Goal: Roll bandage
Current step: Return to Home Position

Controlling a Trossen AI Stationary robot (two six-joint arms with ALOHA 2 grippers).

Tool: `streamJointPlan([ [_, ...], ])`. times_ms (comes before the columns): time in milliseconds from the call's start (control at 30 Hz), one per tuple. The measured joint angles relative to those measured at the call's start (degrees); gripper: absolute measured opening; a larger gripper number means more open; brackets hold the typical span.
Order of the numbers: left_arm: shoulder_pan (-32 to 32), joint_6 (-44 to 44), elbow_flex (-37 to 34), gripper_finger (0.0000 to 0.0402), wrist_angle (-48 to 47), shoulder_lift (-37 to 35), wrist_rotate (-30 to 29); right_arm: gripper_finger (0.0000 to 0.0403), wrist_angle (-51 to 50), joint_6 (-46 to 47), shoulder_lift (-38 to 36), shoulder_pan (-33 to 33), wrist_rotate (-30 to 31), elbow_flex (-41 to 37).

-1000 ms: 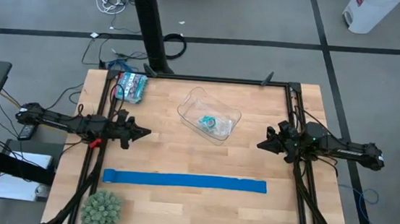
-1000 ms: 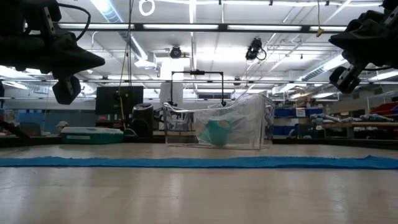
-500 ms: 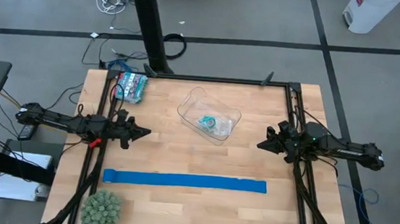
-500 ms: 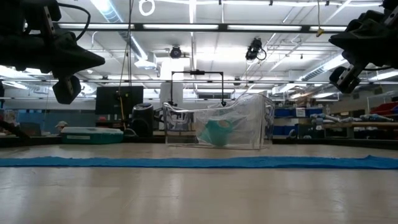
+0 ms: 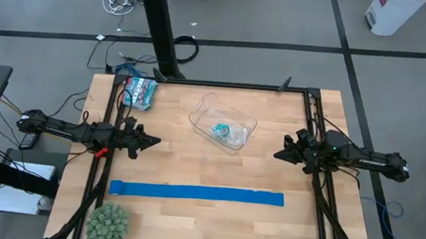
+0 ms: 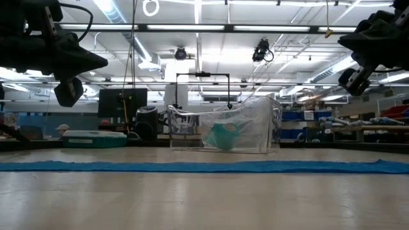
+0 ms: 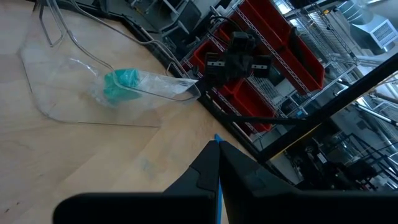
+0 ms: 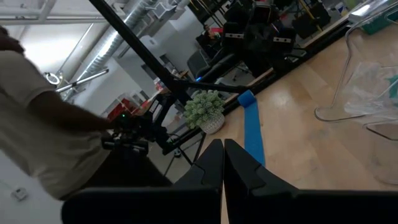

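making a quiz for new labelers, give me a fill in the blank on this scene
1. The bandage lies ____ the bin.
2. The long strip on the table is ____ in colour.
3. The left gripper and right gripper both have their fingers ____.
4. The plant stands at the table corner on the ____ arm's side.
Missing words: inside; blue; shut; left.
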Motion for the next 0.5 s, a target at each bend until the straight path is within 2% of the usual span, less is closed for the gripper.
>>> streamJointPlan([
  [500,0.00,0.00,0.00,0.0017,0.00,0.02,0.00,0.0001,0.00,-0.01,0.00,0.00,0.01,0.00],
])
